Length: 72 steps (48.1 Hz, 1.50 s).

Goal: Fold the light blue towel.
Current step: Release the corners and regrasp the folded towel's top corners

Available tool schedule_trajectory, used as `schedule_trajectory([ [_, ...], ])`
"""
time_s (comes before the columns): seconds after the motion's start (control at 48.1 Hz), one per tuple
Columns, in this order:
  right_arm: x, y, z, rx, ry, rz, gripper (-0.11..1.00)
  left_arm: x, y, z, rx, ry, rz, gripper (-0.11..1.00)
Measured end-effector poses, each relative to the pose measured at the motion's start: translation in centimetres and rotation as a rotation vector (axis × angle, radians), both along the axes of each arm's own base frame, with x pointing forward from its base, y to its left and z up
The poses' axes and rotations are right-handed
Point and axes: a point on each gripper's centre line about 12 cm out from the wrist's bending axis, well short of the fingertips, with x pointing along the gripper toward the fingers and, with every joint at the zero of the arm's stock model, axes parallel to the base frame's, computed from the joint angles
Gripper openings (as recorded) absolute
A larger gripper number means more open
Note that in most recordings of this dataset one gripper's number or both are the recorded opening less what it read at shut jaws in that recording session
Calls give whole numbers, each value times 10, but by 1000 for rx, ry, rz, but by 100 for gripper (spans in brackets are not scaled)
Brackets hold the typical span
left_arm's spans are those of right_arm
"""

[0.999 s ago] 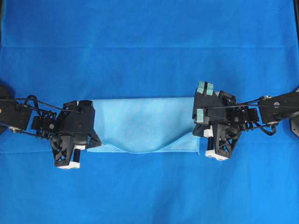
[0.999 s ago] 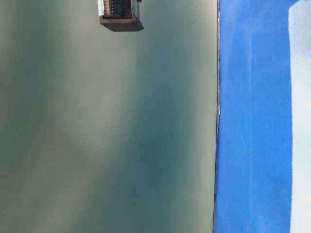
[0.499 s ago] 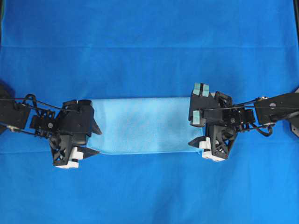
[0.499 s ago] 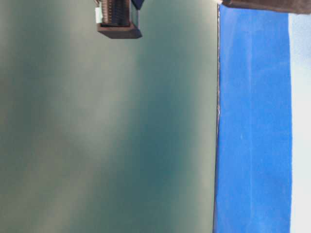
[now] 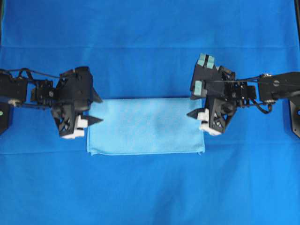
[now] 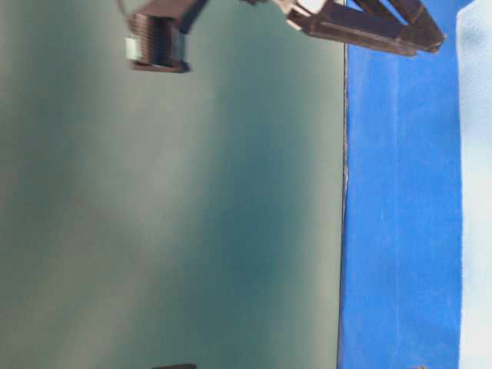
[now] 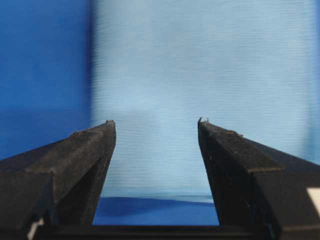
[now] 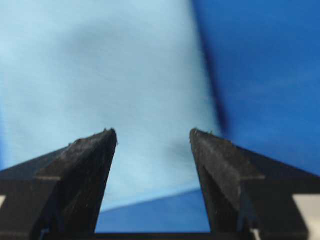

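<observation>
Two pairs of matte black, wedge-shaped fingers filled the foreground of the wrist views, coarse and slightly frayed at their tips. In each, the jaws stood spread with nothing between them, and pale cloth showed through the gap. The left gripper [image 7: 156,122] looked along the light blue towel [image 7: 200,65], whose fine woven grain ran in faint horizontal lines, with a straight edge against the darker table covering [image 7: 45,65]. The right gripper [image 8: 152,132] showed the same towel [image 8: 100,65] softer and blurred, its edge slanting across the frame.

From overhead, the towel [image 5: 145,125] lay flat as a wide rectangle in the middle of the royal-blue covering [image 5: 150,37], folded double: a thin hem line and a small doubled corner showed along its near edge. The left gripper [image 5: 96,110] hung released at the towel's left end and the right gripper [image 5: 191,107] at its right end, both clear of the cloth. This view showed the arms' open lattice frames, white plastic blocks and teal pads.

The table-level view, turned sideways, gave a grey-green backdrop [image 6: 169,215], a strip of covering, and a sliver of towel [image 6: 477,192] at the right border. Blurred arm parts crossed its top.
</observation>
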Motion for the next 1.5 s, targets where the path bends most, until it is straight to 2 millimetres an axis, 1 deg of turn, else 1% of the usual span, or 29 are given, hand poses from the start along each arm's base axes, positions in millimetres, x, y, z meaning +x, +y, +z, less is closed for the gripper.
schedule_trajectory([
  [0.125,-3,-15,-15,-5,47,-37,63,0,11,-8,18,10,18,63],
  [0.291,-3,-24,-33,-7,89,-54,63,-4,23,-29,40,46,36,63],
  [0.416,-5,-31,-42,-2,115,-79,63,-10,31,-41,38,71,63,63],
  [0.645,-3,-32,-43,-2,101,-77,62,-13,33,-44,38,76,70,62],
  [0.749,-3,-32,-42,-2,98,-75,60,-13,33,-44,37,79,70,60],
  [0.811,-3,-31,-43,-2,100,-74,54,-14,32,-45,36,86,69,54],
  [0.853,-3,-30,-43,-2,98,-72,46,-15,32,-46,35,100,69,47],
  [0.916,-2,-28,-42,-5,95,-62,29,-15,31,-47,33,118,64,30],
  [0.957,-2,-27,-42,-5,95,-57,16,-15,30,-47,33,126,57,19],
  [0.978,-2,-26,-42,-5,94,-55,8,-14,29,-47,33,127,54,14],
  [0.999,-2,-26,-42,-5,94,-54,4,-15,28,-47,33,136,50,8],
  [1.02,-2,-26,-42,-6,94,-52,1,-14,27,-47,33,138,48,5],
  [1.04,-2,-26,-42,-6,94,-52,1,-14,27,-47,33,141,44,2],
  [1.061,-2,-26,-42,-5,92,-55,1,-14,27,-48,33,144,43,2],
  [1.332,-2,-26,-42,3,93,-65,1,-12,26,-45,31,151,41,2],
  [1.415,-3,-26,-40,2,97,-68,1,-10,27,-38,32,144,41,2],
  [1.498,-5,-26,-30,-1,92,-74,1,-7,27,-26,28,133,47,2],
])
